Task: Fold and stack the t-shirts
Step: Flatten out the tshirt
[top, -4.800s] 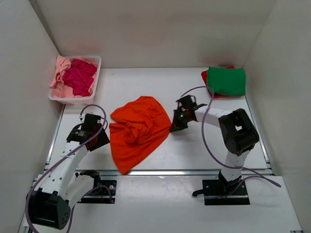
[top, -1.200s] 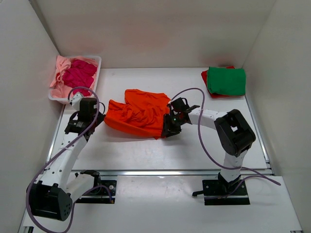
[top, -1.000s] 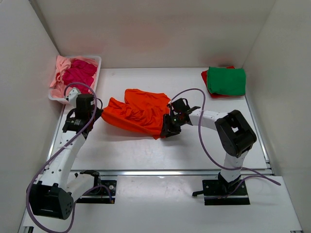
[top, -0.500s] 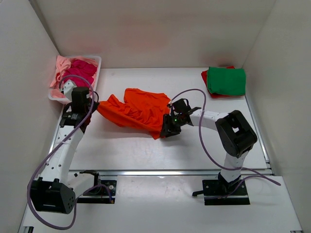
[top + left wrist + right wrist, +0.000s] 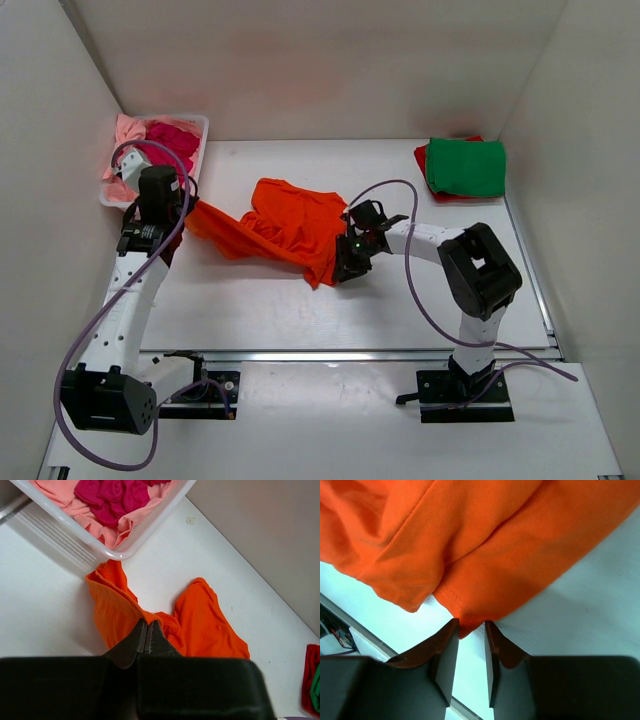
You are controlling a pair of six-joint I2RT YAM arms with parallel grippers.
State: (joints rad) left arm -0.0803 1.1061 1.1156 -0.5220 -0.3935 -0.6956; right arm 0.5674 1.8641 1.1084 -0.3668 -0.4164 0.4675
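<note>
The bright orange t-shirt (image 5: 285, 225) lies stretched and rumpled across the middle of the table. My left gripper (image 5: 185, 208) is shut on its left edge beside the basket; in the left wrist view the jaws (image 5: 147, 625) pinch the orange hem, and the cloth (image 5: 205, 620) trails away to the right. My right gripper (image 5: 343, 268) sits at the shirt's lower right corner. In the right wrist view its jaws (image 5: 470, 625) stand apart, with the hemmed corner (image 5: 465, 617) poking in between the tips. A folded green t-shirt (image 5: 466, 166) lies on a red one (image 5: 421, 160) at the back right.
A white plastic basket (image 5: 200, 150) at the back left holds a magenta shirt (image 5: 165, 140) and a light pink shirt (image 5: 122, 135). White walls close in the table on the left, back and right. The basket's rim (image 5: 150, 532) is close to my left gripper.
My left gripper has pulled the orange shirt's left edge further left and back, towards the basket, stretching the cloth. My right gripper's jaws have widened around the lower right corner.
</note>
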